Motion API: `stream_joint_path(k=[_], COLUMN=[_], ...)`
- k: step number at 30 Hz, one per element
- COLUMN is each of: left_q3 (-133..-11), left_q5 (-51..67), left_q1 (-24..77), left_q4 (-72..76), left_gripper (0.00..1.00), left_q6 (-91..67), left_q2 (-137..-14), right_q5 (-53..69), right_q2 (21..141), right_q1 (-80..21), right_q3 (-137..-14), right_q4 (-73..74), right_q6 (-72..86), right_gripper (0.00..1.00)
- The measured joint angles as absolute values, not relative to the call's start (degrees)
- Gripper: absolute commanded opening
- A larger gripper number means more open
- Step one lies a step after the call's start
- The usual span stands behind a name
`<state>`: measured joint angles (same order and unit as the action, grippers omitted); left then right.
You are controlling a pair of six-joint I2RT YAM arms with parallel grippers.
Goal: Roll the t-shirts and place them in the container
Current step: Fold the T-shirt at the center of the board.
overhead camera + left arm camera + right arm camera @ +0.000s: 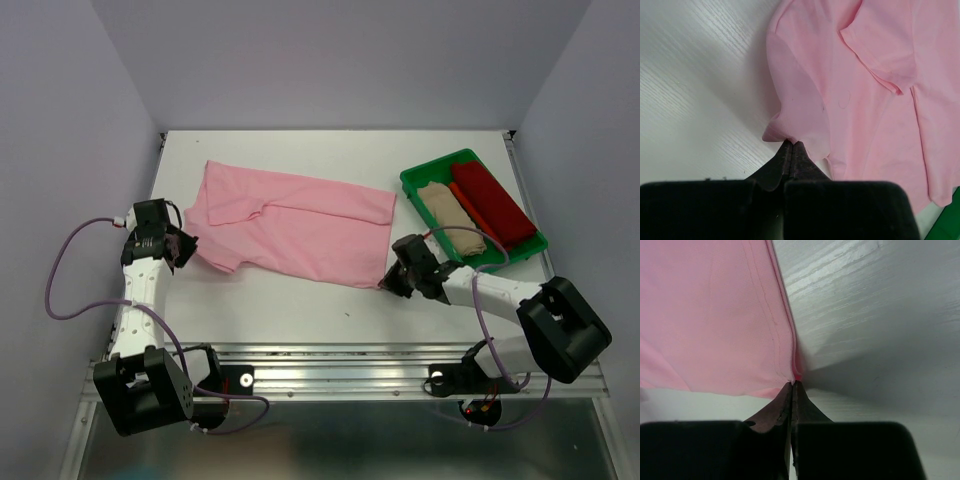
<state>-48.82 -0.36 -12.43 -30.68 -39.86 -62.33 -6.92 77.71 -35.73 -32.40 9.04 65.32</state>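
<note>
The pink t-shirt (300, 225) lies spread flat on the table (300, 305), left of centre. It runs lengthwise from left to right, with a sleeve folded in over the body. It is not yet rolled, and no turn of cloth shows at either end. To its right, near the far right corner, stands the green tray (418, 180). In it a beige t-shirt (450, 215) and a dark red t-shirt (495, 205) lie side by side as compact bundles, so I judge those two are done. That leaves the pink one as the last piece, with its roll not begun.

Both arms are on the pink shirt's near edge. The left gripper (792, 146) has its jaws pressed fully together, and a small bunch of the near left corner, by the sleeve, is pinched at the very tips. The cloth puckers up into the pinch there. The right gripper (793, 385) is likewise closed down to no visible gap. It nips the hemmed near right corner of the same shirt, where a fold of the edge rises to the tips. Each hold is thin, only the outermost bit of fabric. The step in hand looks like taking both near corners to smooth, fold or start turning the shirt. The frames do not show which.
</note>
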Motion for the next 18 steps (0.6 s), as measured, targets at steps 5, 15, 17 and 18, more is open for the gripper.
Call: stream_joint_path(k=[5,15,17,18], left_q3=[-48.8,-57.8,-59.7,-60.6], left_q5=[-0.2,0.8,0.9,1.0], left_q1=[-12.4,-11.7,-11.3,-11.1], left_q4=[-30.3,-28.4,-27.4,-26.7], left_gripper=[0.0,0.0,0.0,0.0], left_q6=[-39.9,-39.9,-40.0,-40.1], left_q2=[-62.3,-67.2,-69.1,-70.1], right_q5=[-8.2,-12.2,-12.7,-13.0], right_q2=[77.2,75.6,75.9,76.1], right_q1=[-35.7,-34.7,-33.8,-33.4], right_q3=[-33.1,-39.4,-40.9,-41.6], right_q4=[9.8,11.6,11.6,11.6], right_q6=[64.8,60.0,58.7,58.2], right_gripper=[0.01,0.01,0.01,0.01])
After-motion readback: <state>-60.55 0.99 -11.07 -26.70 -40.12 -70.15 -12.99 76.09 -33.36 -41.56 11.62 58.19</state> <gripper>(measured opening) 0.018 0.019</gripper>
